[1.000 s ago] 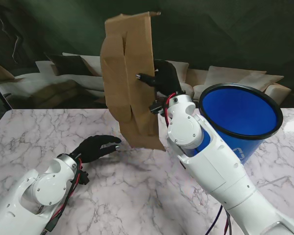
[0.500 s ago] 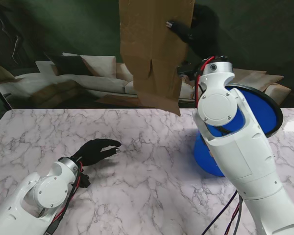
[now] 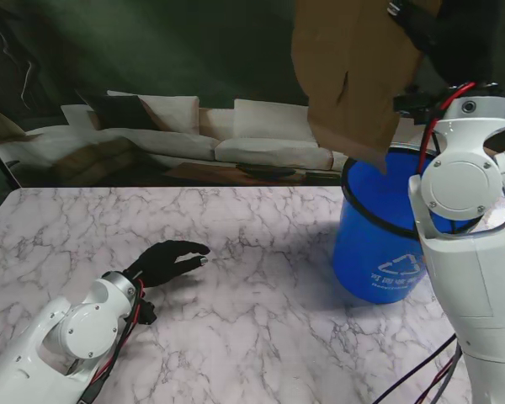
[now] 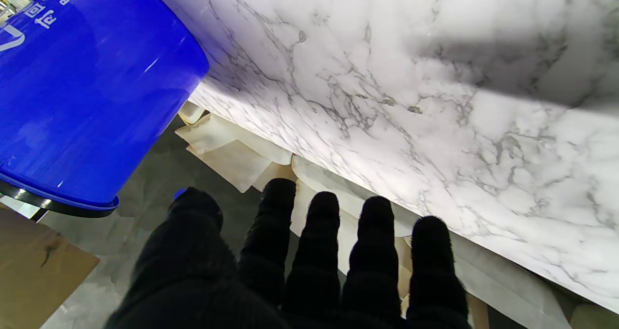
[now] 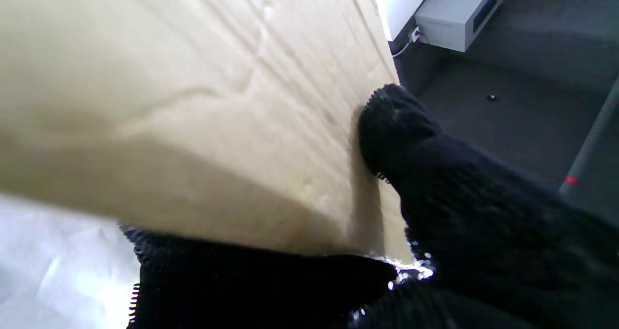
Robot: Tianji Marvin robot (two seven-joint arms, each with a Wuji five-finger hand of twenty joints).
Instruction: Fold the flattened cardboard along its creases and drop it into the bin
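Note:
The folded brown cardboard (image 3: pixel 353 76) hangs high in the air, its lowest corner just over the far-left rim of the blue bin (image 3: pixel 383 252). My right hand (image 3: pixel 442 34), in a black glove, is shut on the cardboard's right edge; the right wrist view shows the thumb (image 5: pixel 391 126) pressed on the cardboard (image 5: pixel 193 101) and fingers under it. My left hand (image 3: pixel 167 259) rests low over the marble table (image 3: pixel 261 320) at the left, open, fingers (image 4: pixel 319 251) spread and holding nothing. The bin (image 4: pixel 82 92) also shows in the left wrist view.
My white right forearm (image 3: pixel 471 244) stands upright right in front of the bin and hides part of it. Sofas (image 3: pixel 194 139) lie beyond the table's far edge. Red and black cables (image 3: pixel 421 379) hang under the right arm.
My right hand has carried the cardboard up and to the right, from the table's middle to above the bin. The left hand has stayed nearly still.

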